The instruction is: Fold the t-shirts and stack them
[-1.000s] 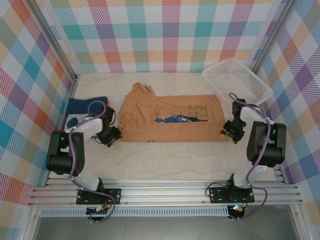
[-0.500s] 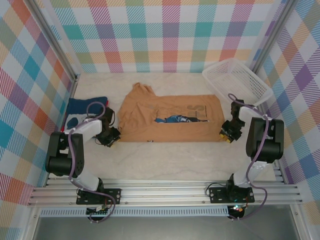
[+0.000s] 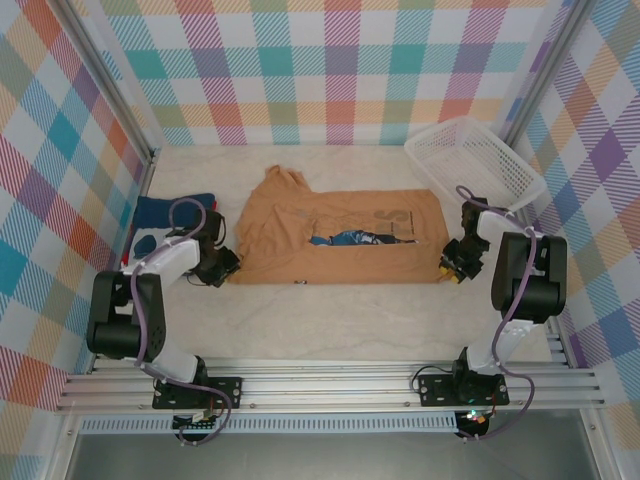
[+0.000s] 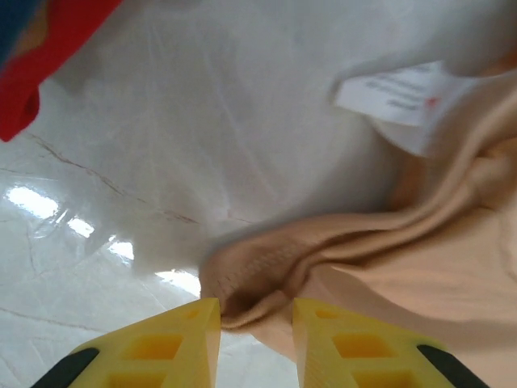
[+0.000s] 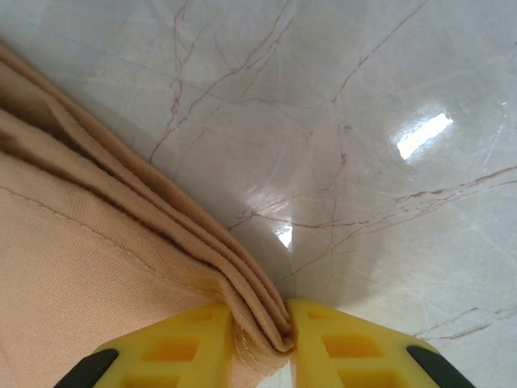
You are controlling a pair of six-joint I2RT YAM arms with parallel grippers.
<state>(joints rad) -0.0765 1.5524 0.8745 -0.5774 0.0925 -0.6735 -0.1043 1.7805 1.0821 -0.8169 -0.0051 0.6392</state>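
Note:
The tan-orange t-shirt [image 3: 335, 240] lies partly folded in the middle of the table, its blue-and-white print showing through a gap. My left gripper [image 3: 228, 268] sits at its near left corner; in the left wrist view a bunched fold of tan cloth [image 4: 266, 275] fills the space between the yellow fingers [image 4: 170, 347] of that gripper [image 4: 255, 323]. My right gripper [image 3: 447, 265] is at the near right corner, and its wrist view shows it [image 5: 262, 331] pinching the layered hem [image 5: 242, 291]. The navy t-shirt [image 3: 165, 215] lies folded at the far left.
A white mesh basket [image 3: 475, 165] stands tilted at the back right corner. Checked walls close in the table on three sides. A white care label [image 4: 396, 93] sticks out of the tan cloth. Red and blue cloth [image 4: 32, 48] edges into the left wrist view's upper left.
Both grippers have stayed at the tan shirt's near corners and their jaws have narrowed onto the cloth. The shirt itself has hardly moved.

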